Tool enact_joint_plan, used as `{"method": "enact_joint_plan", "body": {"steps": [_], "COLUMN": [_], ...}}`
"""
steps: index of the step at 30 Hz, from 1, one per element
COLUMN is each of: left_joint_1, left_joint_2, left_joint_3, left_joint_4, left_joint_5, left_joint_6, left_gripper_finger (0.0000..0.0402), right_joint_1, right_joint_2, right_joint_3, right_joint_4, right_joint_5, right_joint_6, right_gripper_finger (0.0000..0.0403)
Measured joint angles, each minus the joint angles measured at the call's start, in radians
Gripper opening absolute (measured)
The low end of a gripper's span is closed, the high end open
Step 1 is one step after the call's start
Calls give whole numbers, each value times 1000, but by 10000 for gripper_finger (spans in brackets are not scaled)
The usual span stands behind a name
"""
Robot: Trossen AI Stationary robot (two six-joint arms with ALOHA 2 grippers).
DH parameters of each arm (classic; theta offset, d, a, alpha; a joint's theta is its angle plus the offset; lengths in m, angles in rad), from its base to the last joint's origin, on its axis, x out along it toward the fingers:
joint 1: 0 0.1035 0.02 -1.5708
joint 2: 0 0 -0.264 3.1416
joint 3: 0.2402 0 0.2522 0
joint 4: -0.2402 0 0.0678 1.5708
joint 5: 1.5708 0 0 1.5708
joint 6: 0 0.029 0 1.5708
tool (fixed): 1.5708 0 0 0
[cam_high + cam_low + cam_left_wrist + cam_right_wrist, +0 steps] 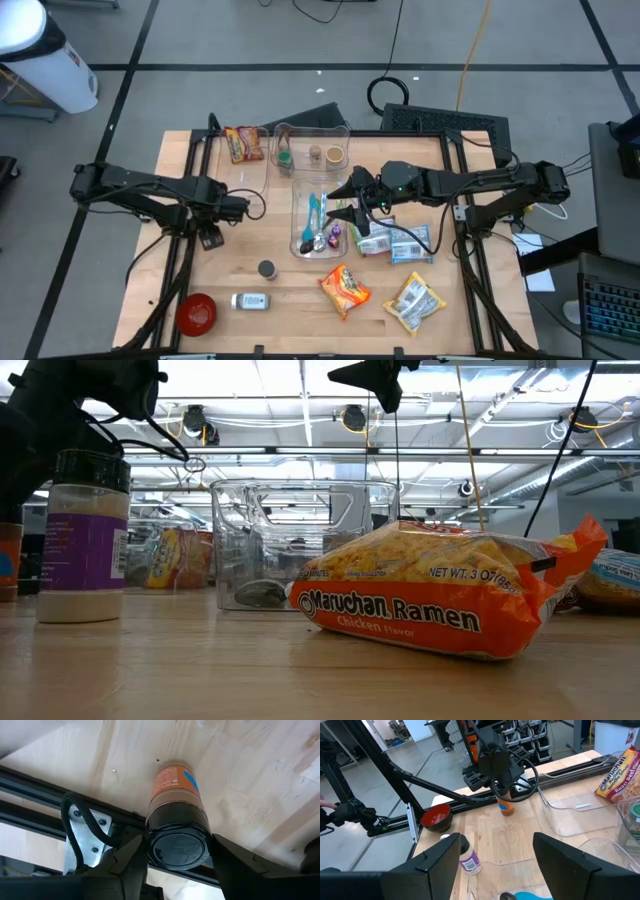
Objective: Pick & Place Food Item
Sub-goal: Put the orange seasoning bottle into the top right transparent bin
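An orange jar with a black lid stands upright on the wooden table near its left side, also seen in the right wrist view. My left gripper points down over it, one finger on each side of the lid. My right gripper hangs open and holds nothing, raised above the clear bin at the table's middle. An orange ramen packet lies flat near the front edge. My left gripper comes at the jar from above, its fingers flanking the lid's side. One finger looks to be against the lid, but I cannot tell whether the gripper touches it.
A purple-labelled bottle stands near the front, another bottle lies beside a red bowl. Snack packets lie at the right, and a second clear bin and a noodle packet at the back. The black frame rail runs beside the jar.
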Motion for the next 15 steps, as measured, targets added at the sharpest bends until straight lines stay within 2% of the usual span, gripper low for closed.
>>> {"method": "enact_joint_plan", "body": {"steps": [9, 15], "left_joint_1": [0, 0], "left_joint_2": [1, 1], "left_joint_3": [7, 101], "left_joint_4": [-3, -2], "left_joint_5": [63, 77], "left_joint_6": [34, 56], "left_gripper_finger": [203, 203], "right_joint_1": [0, 0], "right_joint_2": [0, 0], "right_joint_3": [0, 0], "right_joint_4": [1, 3], "right_joint_5": [0, 0], "right_joint_6": [-16, -19], "right_gripper_finger": [242, 242]}}
